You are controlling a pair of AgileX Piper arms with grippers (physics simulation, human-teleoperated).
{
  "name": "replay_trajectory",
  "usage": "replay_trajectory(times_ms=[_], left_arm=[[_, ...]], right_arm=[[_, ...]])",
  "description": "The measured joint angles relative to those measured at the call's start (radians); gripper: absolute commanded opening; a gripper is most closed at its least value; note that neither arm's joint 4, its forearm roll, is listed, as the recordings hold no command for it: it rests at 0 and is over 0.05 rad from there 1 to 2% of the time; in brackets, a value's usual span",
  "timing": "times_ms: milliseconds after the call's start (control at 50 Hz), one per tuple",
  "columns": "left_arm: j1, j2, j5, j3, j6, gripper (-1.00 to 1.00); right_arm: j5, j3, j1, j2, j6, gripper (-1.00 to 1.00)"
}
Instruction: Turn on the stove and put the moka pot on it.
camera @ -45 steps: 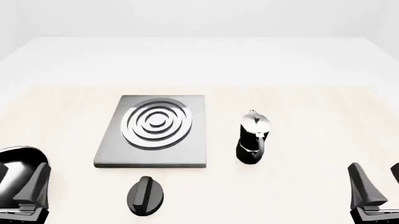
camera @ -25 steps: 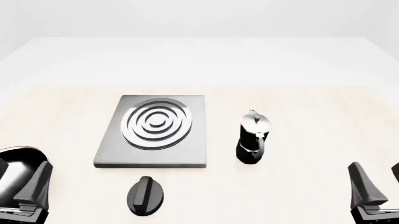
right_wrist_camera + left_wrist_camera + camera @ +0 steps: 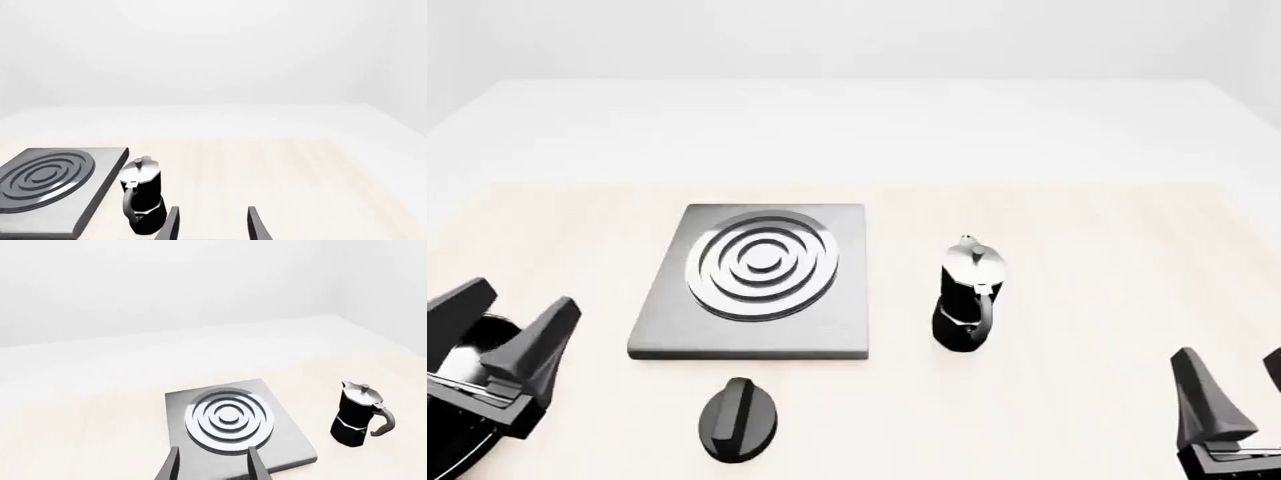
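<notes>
The stove (image 3: 827, 300) is a flat grey slab with silver burner rings (image 3: 761, 262) at the table's middle left. Its black oval knob (image 3: 738, 420) lies just in front of it. The moka pot (image 3: 968, 297) stands upright on the table right of the stove, handle toward me. My left gripper (image 3: 523, 295) is open and empty, left of the stove and knob. My right gripper (image 3: 1230, 355) is open and empty at the front right, well right of the pot. The left wrist view shows the stove (image 3: 287, 440) and pot (image 3: 357, 415); the right wrist view shows the pot (image 3: 142, 200) and stove (image 3: 100, 190).
A black frying pan (image 3: 490, 333) lies at the front left, mostly hidden behind my left gripper. Bare wooden table top (image 3: 1094, 250) stretches right of the pot and behind the stove.
</notes>
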Motion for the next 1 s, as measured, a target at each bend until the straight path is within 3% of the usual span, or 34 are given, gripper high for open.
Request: replay_trajectory(times_ms=[320,640,1000], left_arm=[[-0.146,0.309,-0.011,-0.143,-0.026,1.0],[-0.261,0.591,-0.048,-0.231,-0.055,1.0],[-0.374,0.779,-0.056,-0.295,-0.084,1.0]], right_arm=[[-0.034,0.003,0.02,0.037,-0.005,1.0],[0.021,-0.017,0.022,0.011,0.002,1.0],[0.029,-0.003,0.012,0.003,0.016,1.0]])
